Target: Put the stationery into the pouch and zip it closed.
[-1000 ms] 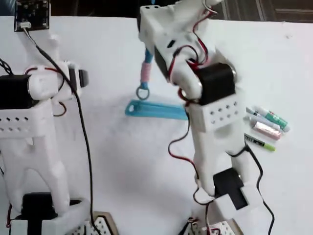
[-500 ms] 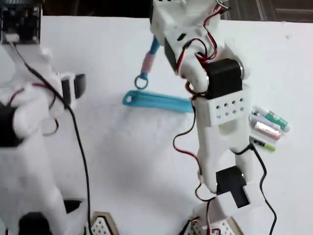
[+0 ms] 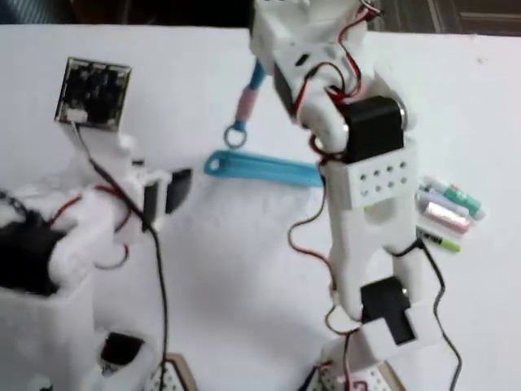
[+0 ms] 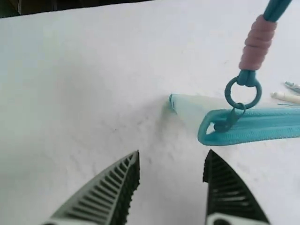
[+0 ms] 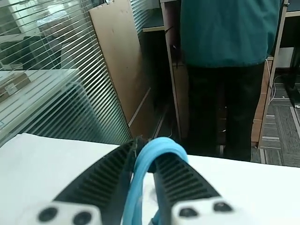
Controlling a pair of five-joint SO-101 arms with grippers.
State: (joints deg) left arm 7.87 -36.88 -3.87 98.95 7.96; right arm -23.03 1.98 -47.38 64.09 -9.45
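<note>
Black-ribbed left gripper nearest, fingers spread wide, empty, over white table. Just beyond, not touching: teal pouch on edge mid-table, end toward gripper. Pens clustered well right. Farther: pink-sleeved strap rises from pouch's ring into right gripper, clenched on strap loop.

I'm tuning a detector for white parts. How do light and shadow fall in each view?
High view: the left arm nearly merges with the bright table. Left wrist view: a faint shadow beside the pouch. Right wrist view: bright blinds behind the right gripper, shut on the strap.
</note>
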